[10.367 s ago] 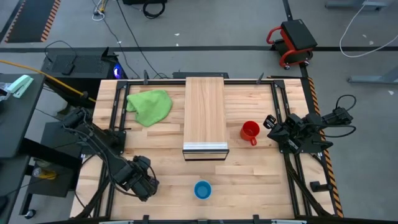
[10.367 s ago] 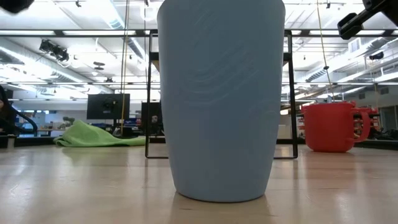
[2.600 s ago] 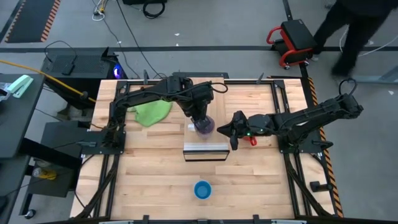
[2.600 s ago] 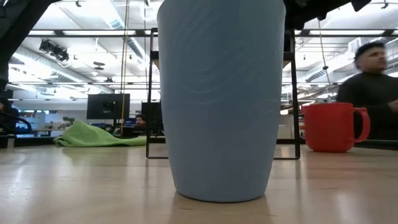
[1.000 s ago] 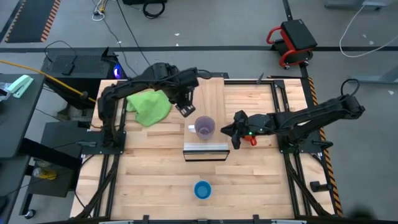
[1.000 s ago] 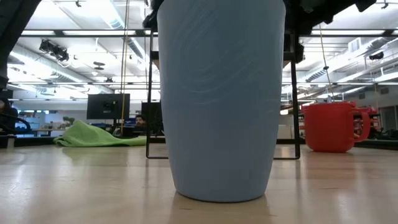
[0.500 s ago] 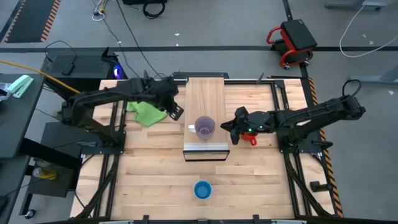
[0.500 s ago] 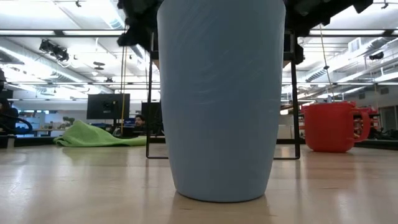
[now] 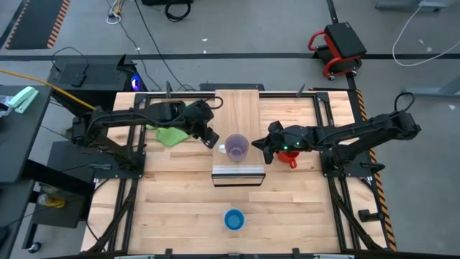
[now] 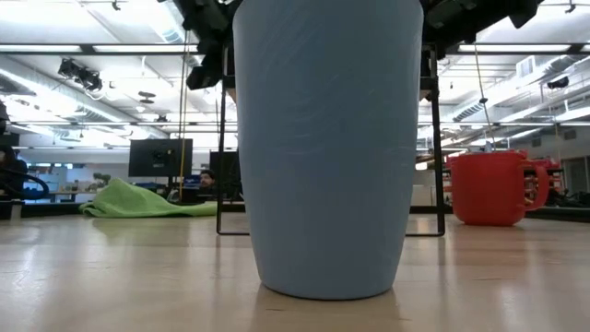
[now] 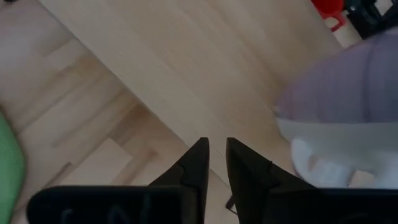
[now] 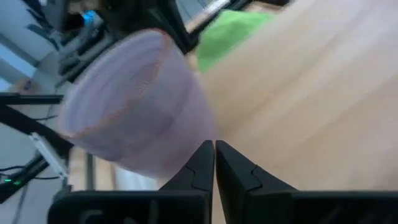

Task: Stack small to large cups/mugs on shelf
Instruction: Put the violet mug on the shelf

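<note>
The translucent purple cup point(image 9: 237, 147) stands upright, mouth up, on the light-wood shelf point(image 9: 237, 108), near the end with the metal strip point(image 9: 237, 171). My left gripper point(image 9: 210, 138) hovers at the shelf's left edge, just left of that cup; its fingers point(image 11: 214, 155) stand a narrow gap apart with nothing between them. My right gripper point(image 9: 260, 147) is shut and points at the cup's right side point(image 12: 130, 112). The red mug point(image 9: 290, 160) stands on the table, partly under the right arm. The blue cup point(image 9: 233, 219) stands near the front edge. My right gripper's shut fingertips point(image 12: 205, 152) sit right at the purple cup's lower wall point(image 12: 186, 146), coming level from the table's right. I cannot tell whether they touch it.
A green cloth point(image 9: 169, 135) lies left of the shelf, partly under the left arm. In the low view the blue cup point(image 10: 327, 148) fills the middle, with the red mug point(image 10: 493, 189) to its right. Bare tabletop point(image 9: 165, 208) lies at the near left.
My left gripper has drawn off the shelf toward the table's left edge, then come a little toward the near edge, ending beside the purple cup. My right gripper has edged toward the cup. The purple cup has come onto the shelf; the other cups have stayed where they were.
</note>
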You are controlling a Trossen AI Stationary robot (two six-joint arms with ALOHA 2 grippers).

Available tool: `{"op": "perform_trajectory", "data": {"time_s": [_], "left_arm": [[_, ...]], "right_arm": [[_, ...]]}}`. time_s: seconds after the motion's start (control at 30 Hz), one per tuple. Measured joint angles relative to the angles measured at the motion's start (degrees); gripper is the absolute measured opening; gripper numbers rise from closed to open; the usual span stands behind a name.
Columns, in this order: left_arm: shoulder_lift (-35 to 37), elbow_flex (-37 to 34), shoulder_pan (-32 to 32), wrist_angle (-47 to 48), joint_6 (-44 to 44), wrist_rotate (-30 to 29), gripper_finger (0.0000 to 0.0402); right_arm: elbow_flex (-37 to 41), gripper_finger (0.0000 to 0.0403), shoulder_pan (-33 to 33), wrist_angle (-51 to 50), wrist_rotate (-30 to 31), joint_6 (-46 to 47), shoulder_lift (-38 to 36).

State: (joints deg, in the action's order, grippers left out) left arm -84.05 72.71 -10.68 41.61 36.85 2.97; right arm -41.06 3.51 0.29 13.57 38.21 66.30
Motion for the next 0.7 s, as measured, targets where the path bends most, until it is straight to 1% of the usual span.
{"op": "perform_trajectory", "data": {"time_s": [0.23,0.33,0.53,0.7], "left_arm": [[0.0,0.02,2.55,-1.06,1.72,0.21,0.0063],[0.0,0.02,3.36,-1.31,2.73,0.04,0.0063],[-0.07,0.07,4.21,-2.51,3.37,-0.51,0.006],[-0.07,0.07,4.83,-3.12,4.8,-0.78,0.0063]], "right_arm": [[-0.02,0.0013,0.78,2.12,-2.96,-0.75,1.1],[0.02,0.0011,1.92,1.93,-3.25,-0.85,1.99],[-0.02,0.0012,2.64,5.54,-3.52,-0.89,5.34],[-0.02,0.0012,2.64,5.2,-3.33,-0.71,5.74]]}}
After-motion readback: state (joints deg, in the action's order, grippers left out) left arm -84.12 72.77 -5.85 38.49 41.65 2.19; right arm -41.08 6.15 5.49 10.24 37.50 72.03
